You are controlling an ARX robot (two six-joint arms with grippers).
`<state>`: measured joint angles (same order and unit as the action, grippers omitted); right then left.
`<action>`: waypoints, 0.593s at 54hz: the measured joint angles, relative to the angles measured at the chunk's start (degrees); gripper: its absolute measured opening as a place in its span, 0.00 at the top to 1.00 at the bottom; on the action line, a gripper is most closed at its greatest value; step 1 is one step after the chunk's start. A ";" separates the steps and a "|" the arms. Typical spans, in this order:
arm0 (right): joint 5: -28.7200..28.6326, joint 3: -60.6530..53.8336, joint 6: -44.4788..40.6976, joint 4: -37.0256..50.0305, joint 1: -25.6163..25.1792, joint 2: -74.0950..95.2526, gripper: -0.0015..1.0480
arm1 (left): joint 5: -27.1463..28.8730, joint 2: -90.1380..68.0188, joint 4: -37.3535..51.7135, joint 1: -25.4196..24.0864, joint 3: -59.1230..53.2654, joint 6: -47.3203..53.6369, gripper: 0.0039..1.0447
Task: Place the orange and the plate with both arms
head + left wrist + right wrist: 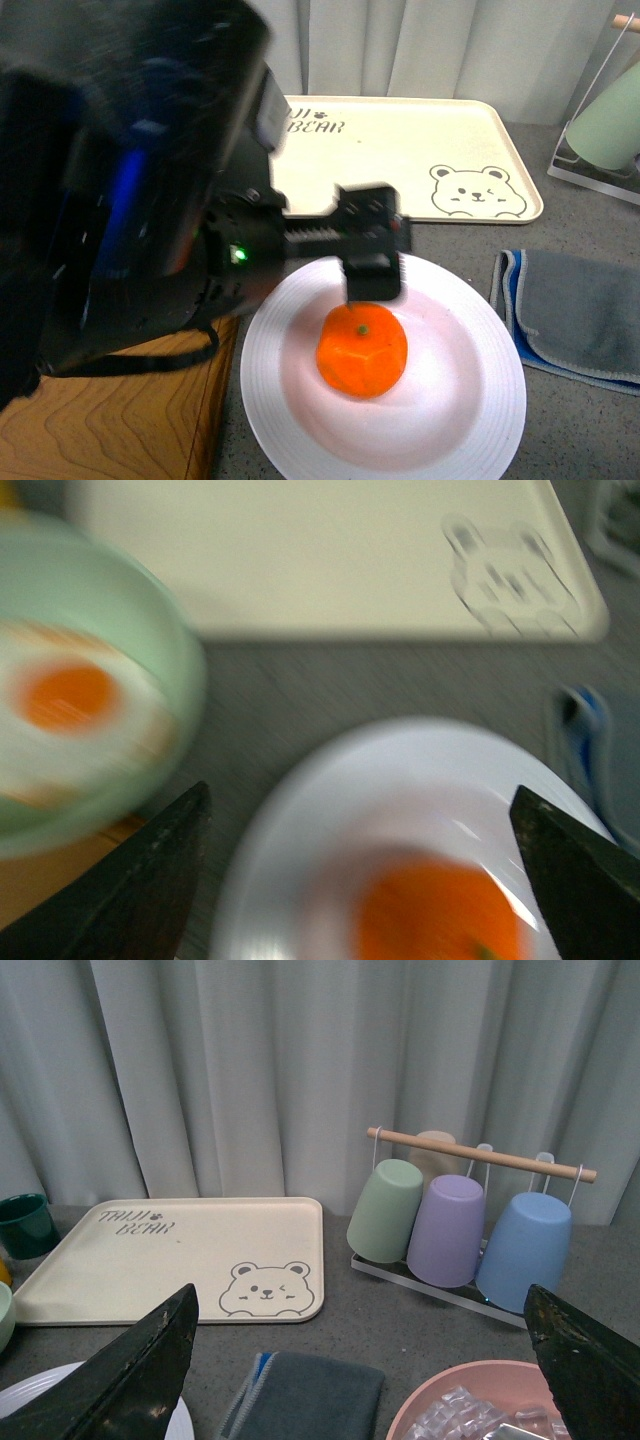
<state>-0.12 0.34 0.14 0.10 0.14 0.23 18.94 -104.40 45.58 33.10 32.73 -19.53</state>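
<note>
Grey worktop [580,215], backed by a pale pleated curtain [250,1070]. All positions are given from the plate.

1. Left arm [110,170]: a large black, blurred mass reaching in over the plate's left side.
2. Bear tray [400,150]: cream, flat on the worktop behind the plate, apart from it.
3. Plate [470,420]: white, ridged rim, flat on the worktop.
4. Wooden board [110,420]: just beside the plate's left rim.
5. Cloth [580,310]: grey with a blue edge, right of the plate, not touching it.
6. Bowl [150,620]: pale green, holding a fried egg [70,700], near the plate on its left.
7. Cup rack [470,1220]: upturned cups, well behind and right of the plate.
8. Left tool [357,793]: over the plate, spread wide. One finger [150,880] stands at each side, clear of the fruit. It grips nothing. The wrist view is blurred, so fine contact cannot be judged.
9. Right tool [360,1290]: spread wide and empty, held above the worktop. Its camera catches only a sliver of the plate's rim.
10. Orange [362,350]: in the plate's well, close to centre, directly below the left tool. The green stem dot faces up. The body is near round, with no clear long axis.
</note>
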 joint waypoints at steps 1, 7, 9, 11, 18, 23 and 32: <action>-0.09 0.00 0.00 0.00 0.00 -0.02 0.09 | 2.16 0.02 3.91 -0.33 -1.77 1.11 0.23; 0.07 0.00 0.00 -0.02 0.00 0.00 0.09 | 8.26 3.04 25.68 -4.17 -11.56 11.41 0.38; 0.07 0.00 0.00 -0.02 0.00 0.00 0.09 | 7.80 6.05 30.62 -6.08 -14.12 13.68 0.45; 0.07 0.00 0.02 -0.02 0.00 -0.02 0.09 | 6.51 9.33 32.26 -7.58 -16.11 15.23 0.52; 0.00 0.00 0.00 -0.02 0.00 -0.02 0.09 | 1.68 17.38 30.16 -11.72 -22.40 17.75 0.75; 0.02 0.00 0.00 -0.02 0.00 -0.02 0.09 | -0.59 21.88 27.67 -14.25 -25.00 18.25 0.89; 0.04 0.00 0.00 -0.02 0.00 -0.02 0.09 | -4.70 31.56 21.90 -18.16 -28.44 18.84 0.97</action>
<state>-0.08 0.34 0.14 0.08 0.14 0.21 14.24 -72.84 67.48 14.94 4.29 -0.69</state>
